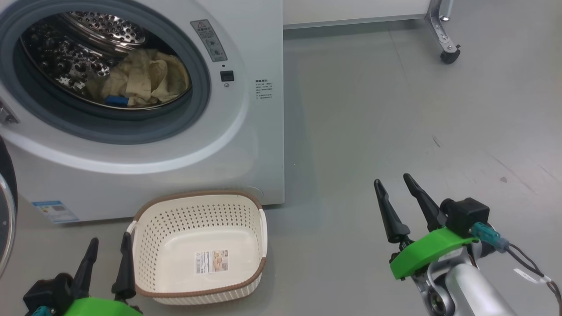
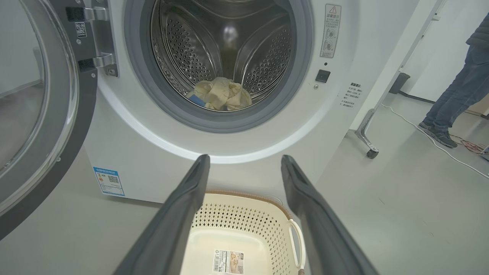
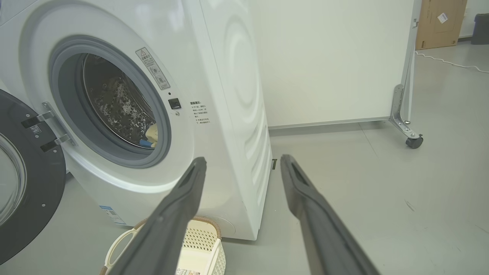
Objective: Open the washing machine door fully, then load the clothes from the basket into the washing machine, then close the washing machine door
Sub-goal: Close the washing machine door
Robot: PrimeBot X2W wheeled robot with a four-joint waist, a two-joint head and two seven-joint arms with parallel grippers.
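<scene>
Head view shows the clothes (image 1: 140,79) bunched inside the drum (image 1: 66,57) of the washing machine (image 1: 246,145), and the basket (image 1: 197,195) on the floor just in front of the machine holds only its label sticker (image 1: 212,261), so loading looks done. Closing is the step left: the washing machine door (image 2: 78,126) hangs swung wide to the left of the machine's opening. The left gripper (image 1: 109,245), nearer that door, or the right gripper (image 1: 394,184), both spread and empty, must push it shut.

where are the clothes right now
In the head view's upper left, the clothes lie in a heap inside the washing machine, low at the front of its drum, above the basket on the floor.
</scene>
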